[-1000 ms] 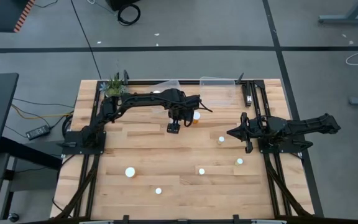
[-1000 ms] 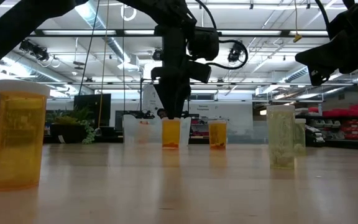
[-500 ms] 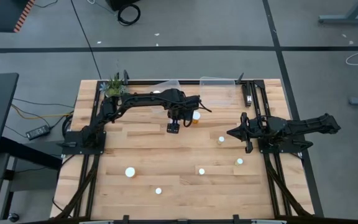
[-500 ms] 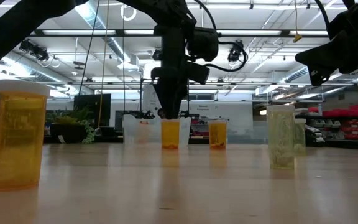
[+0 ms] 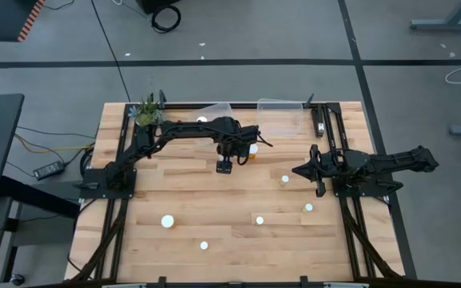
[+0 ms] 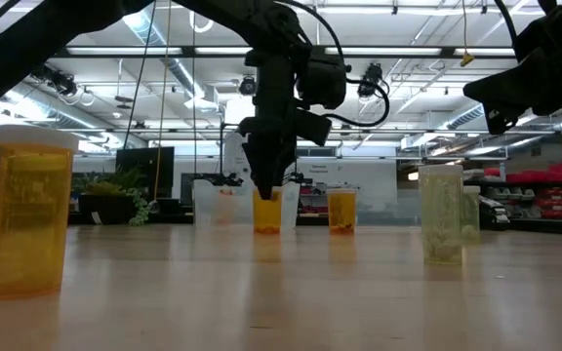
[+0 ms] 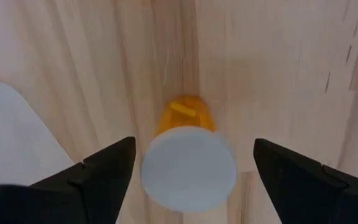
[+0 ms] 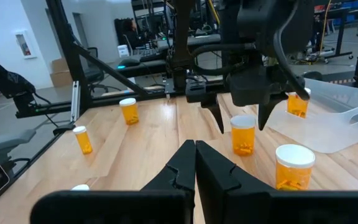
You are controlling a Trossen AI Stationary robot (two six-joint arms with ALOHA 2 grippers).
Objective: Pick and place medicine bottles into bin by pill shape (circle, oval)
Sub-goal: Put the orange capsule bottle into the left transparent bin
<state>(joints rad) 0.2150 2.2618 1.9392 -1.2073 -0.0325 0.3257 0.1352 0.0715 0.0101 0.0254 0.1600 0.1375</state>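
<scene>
An orange medicine bottle [image 7: 188, 169] with a round white cap stands upright on its base on the wooden table [image 5: 182, 192], just short of the clear bins [image 5: 282, 108] at the far edge. My left gripper [image 7: 194, 163] points straight down over it, open, one finger on each side of the cap with gaps between. The right wrist view shows the same bottle [image 8: 243, 134] between those fingers. In the high view the left arm half hides the cap [image 5: 252, 149]. My right gripper [image 8: 194, 163] is shut, held level at the table's right side, with nothing in it.
Other capped bottles stand loose on the table: one right of the left gripper [image 5: 285, 180], others toward the near edge [image 5: 167, 221], [image 5: 259, 219], [image 5: 204, 246], [image 5: 309, 208]. One bottle [image 8: 297, 103] sits inside the clear bin [image 8: 337, 127]. A small plant [image 5: 147, 110] stands at the far left corner.
My left gripper has sunk a little, straight down over the bottle, so its open fingertips now stand level with the cap. The bottle has not moved.
</scene>
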